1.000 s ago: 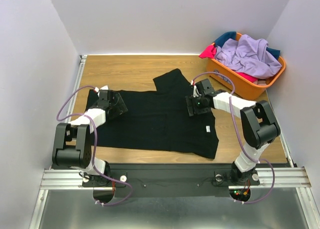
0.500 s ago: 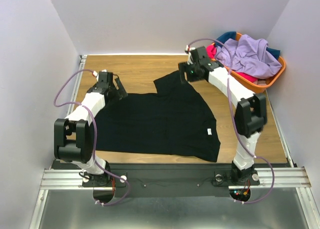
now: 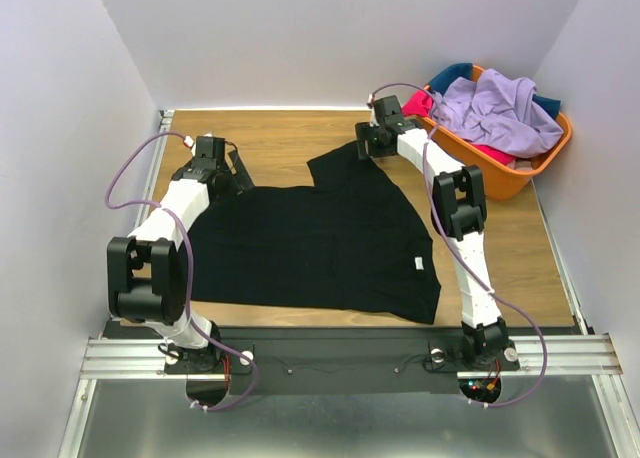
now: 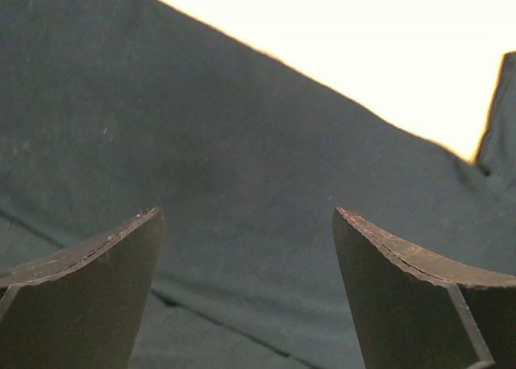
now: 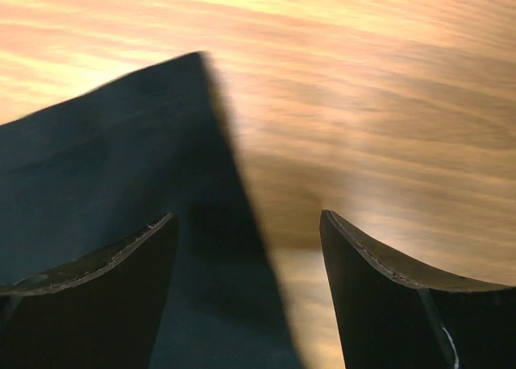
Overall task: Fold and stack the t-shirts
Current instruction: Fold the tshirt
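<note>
Left tool (image 4: 246, 216) and right tool (image 5: 247, 216) gape over black t-shirt (image 3: 320, 243) (spread flat, white label (image 3: 418, 264) showing).

The left arm (image 3: 165, 223) folds at its elbow near the base, and its forearm stretches away toward the far left; the left gripper (image 3: 236, 170) points rightward and down, its two dark fingers (image 4: 81, 288) spread wide with a clear gap between them; the right arm (image 3: 455, 203) is stretched long, upper link leaning inward, forearm reaching far and to the left; the right gripper (image 3: 364, 144) sits low at its tip, angled downward, its fingers (image 5: 387, 296) likewise parted.
</note>
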